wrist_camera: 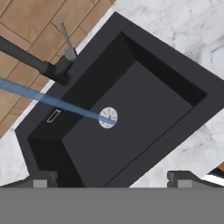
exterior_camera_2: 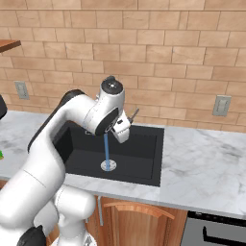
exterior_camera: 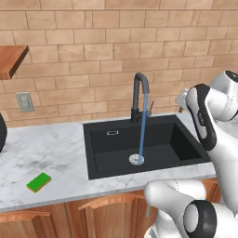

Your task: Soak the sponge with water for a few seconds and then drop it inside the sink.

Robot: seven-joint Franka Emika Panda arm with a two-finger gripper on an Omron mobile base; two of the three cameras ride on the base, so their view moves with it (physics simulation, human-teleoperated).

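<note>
Sink, black, is set into the marble counter, with water running from its gooseneck tap straight onto the round drain. Above the basin the gripper hangs with jaws spread wide, holding nothing. Smallest, the green sponge lies on the counter, well left of the basin.
</note>
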